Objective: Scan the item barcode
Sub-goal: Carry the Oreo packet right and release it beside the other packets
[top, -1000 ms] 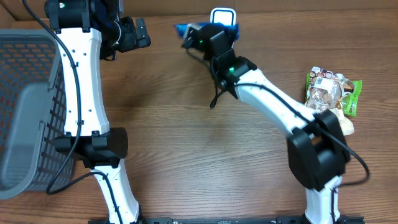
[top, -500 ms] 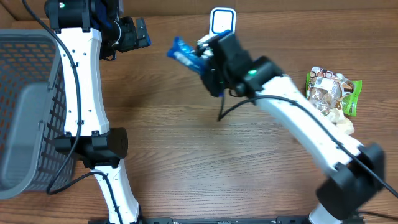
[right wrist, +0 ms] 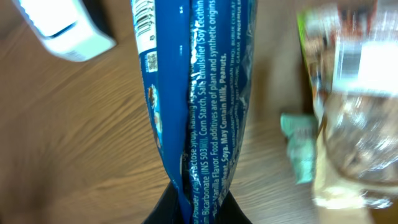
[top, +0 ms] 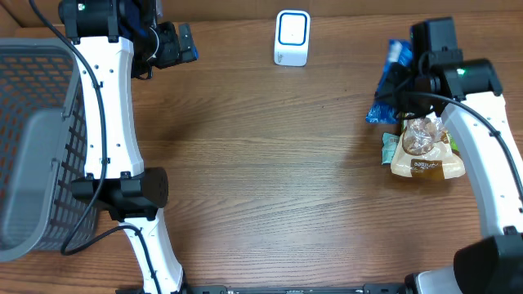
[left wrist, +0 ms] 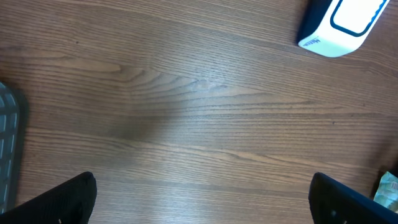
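overhead. i am holding the blue packet (top: 382, 104) in the right gripper (top: 406, 82) over the right side of the table (top: 261, 180). it is hanging just above the pile of snack packs (top: 425, 151) and well apart from the white scanner (top: 292, 37) at the far edge. i am judging that the barcode is sitting too far off to be read from here. the left gripper (top: 186, 45) is hovering near the far left, beside the grey basket (top: 33, 122), probably parked so the lane to the scanner is staying free.

left wrist. its fingers (left wrist: 68, 199) are standing as wide apart as they go, touching and holding nothing; only bare wood is lying between them, with the scanner showing at the upper right.

right wrist. the jaws are pinching nearly closed on the packet's middle, so the packet is standing up along the view with its printed back facing the camera. the barcode (right wrist: 144, 25) is showing near the packet's far end, on the side nearer the scanner. the snack packs are blurring past on the right.
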You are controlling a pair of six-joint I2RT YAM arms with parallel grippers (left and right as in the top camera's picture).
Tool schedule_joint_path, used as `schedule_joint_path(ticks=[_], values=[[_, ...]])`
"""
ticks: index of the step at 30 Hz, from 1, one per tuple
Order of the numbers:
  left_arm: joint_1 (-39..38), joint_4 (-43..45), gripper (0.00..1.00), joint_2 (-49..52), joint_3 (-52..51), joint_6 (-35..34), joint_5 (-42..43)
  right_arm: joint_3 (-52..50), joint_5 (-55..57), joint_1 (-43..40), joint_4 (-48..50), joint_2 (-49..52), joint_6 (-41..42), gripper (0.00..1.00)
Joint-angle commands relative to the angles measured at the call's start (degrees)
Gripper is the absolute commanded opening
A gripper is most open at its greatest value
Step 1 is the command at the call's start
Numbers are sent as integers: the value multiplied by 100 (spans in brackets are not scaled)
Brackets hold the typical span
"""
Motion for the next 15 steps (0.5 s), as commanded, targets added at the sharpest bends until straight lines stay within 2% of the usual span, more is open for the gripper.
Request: schedule_joint_path(ticks=[1, 4, 8, 12, 15], values=[[-22, -11, 100, 4, 111, -79, -17, -579, -468, 28, 352, 155, 1519, 4], [-22, -11, 100, 4, 111, -79, -17, -1097, -428, 31, 903, 214, 2159, 4], [-22, -11, 100, 4, 111, -79, -17, -1668, -184, 31, 1722, 326, 2151, 4], [-22, -11, 100, 4, 111, -79, -17, -2092, 398, 31, 2210, 367, 1368, 4], [-22, -11, 100, 4, 111, -79, -17, -2181, 776, 22, 2199, 367, 820, 4]])
